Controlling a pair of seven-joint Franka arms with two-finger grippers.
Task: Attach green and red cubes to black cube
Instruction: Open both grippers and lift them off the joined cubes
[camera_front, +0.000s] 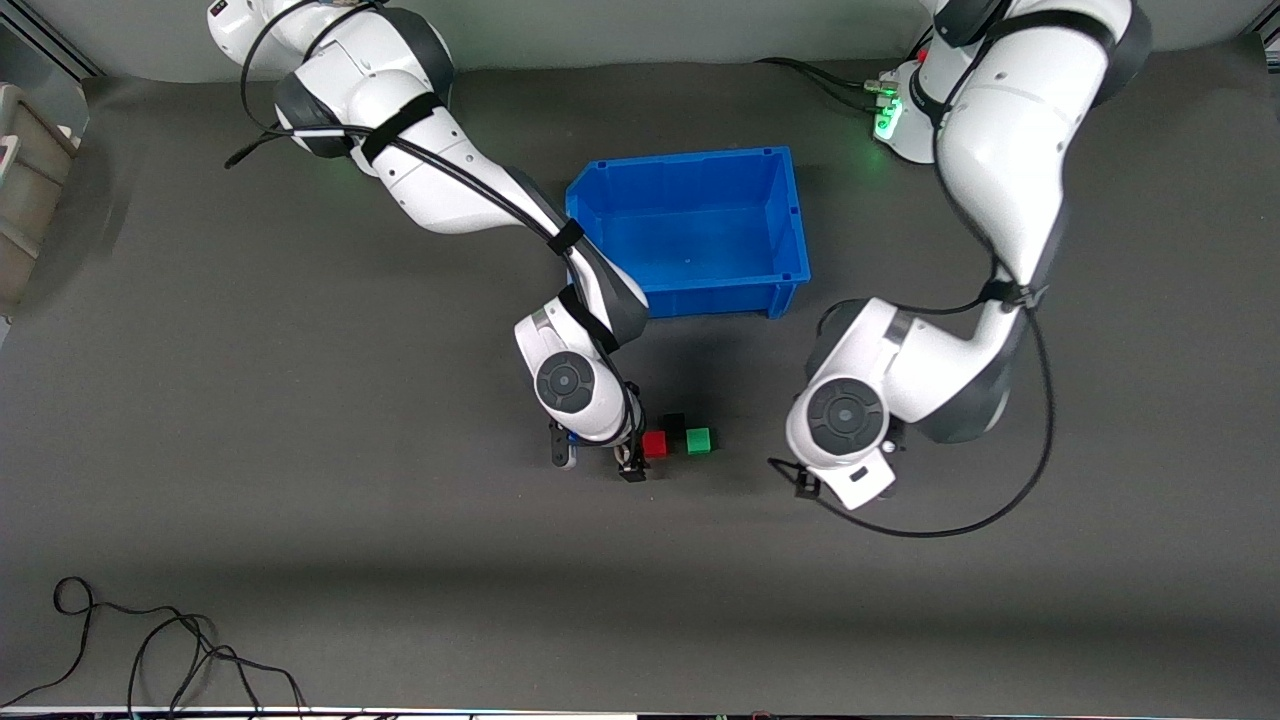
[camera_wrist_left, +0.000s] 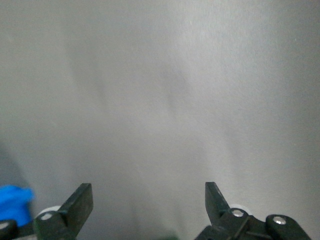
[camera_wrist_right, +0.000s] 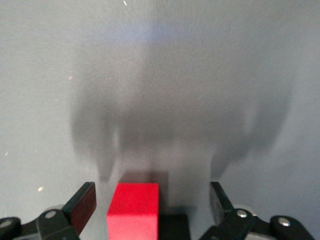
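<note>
The red cube (camera_front: 655, 444) (camera_wrist_right: 133, 210), black cube (camera_front: 674, 424) (camera_wrist_right: 172, 227) and green cube (camera_front: 698, 440) sit close together on the grey mat, nearer the front camera than the blue bin. The black cube is between the coloured ones, a little farther from the camera, and rests against the red cube's side. My right gripper (camera_front: 632, 463) (camera_wrist_right: 152, 192) is open, its fingers either side of the red cube and not touching it. My left gripper (camera_wrist_left: 149, 192) is open over bare mat. Its hand (camera_front: 845, 420) hangs toward the left arm's end from the green cube.
A blue bin (camera_front: 690, 298) with nothing in it stands between the arms' bases and the cubes. A loose black cable (camera_front: 150, 650) lies at the near edge toward the right arm's end. A beige object (camera_front: 30, 190) sits at that end's table edge.
</note>
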